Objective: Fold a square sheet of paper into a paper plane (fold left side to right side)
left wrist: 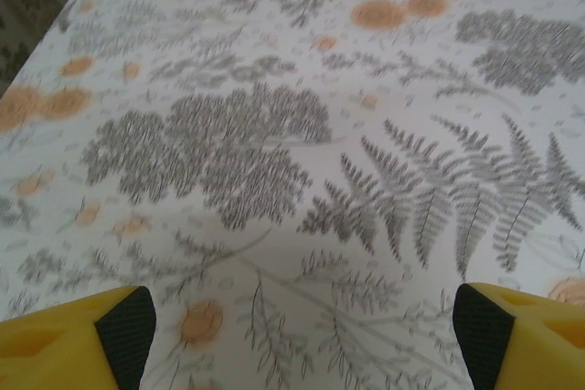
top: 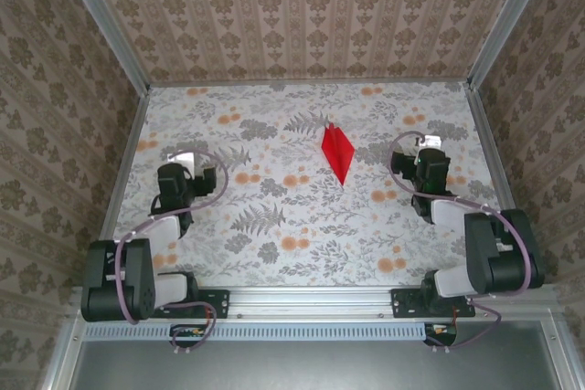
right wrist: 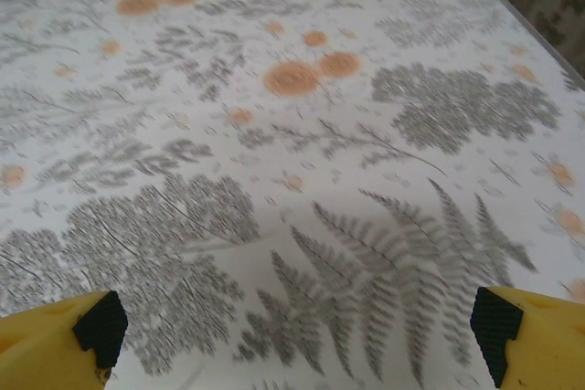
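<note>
The square sheet of paper lies folded as a narrow, pointed red paper plane point(top: 336, 154) on the flower-printed table point(top: 274, 235), right of the middle, its long tip pointing toward the near edge. My left gripper point(top: 189, 160) hovers well to the plane's left, apart from it. In the left wrist view this gripper point(left wrist: 306, 331) is open, with yellow fingers point(left wrist: 123, 331) spread wide over bare tabletop. My right gripper point(top: 416, 145) is to the plane's right, also apart. The right wrist view shows it point(right wrist: 300, 331) open with nothing between its black pads point(right wrist: 498, 331).
Patterned walls point(top: 302, 15) enclose the table on the far side, left and right, behind aluminium rails. Both arm bases point(top: 137, 285) sit on the near rail. The cloth's orange flowers and grey ferns are print only.
</note>
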`<state>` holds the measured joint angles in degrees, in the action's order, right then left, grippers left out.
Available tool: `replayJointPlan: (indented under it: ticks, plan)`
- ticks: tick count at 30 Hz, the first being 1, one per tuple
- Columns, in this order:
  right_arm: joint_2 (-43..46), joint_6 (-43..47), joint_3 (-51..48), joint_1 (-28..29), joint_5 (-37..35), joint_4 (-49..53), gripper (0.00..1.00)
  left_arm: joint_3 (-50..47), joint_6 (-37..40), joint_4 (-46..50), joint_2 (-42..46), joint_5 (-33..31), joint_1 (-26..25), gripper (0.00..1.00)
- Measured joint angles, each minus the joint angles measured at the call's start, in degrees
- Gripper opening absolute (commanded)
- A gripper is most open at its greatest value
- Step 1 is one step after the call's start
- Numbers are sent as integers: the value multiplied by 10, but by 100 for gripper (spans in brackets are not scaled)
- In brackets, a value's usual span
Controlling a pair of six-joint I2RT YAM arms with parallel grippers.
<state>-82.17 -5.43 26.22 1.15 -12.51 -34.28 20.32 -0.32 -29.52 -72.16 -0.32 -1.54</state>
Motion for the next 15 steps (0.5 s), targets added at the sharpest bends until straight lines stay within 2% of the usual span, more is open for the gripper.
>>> replayJointPlan:
  ticks: [7,9,15]
  plan:
    - [-51,21,-23,0,58,-91,100,-2,24,-149,-85,52,14,93]
    - [-51,23,-24,-1,65,-99,100,-2,32,-195,-134,64,16,98]
    - [-51,25,-24,-2,73,-123,100,9,36,-190,-163,64,17,100]
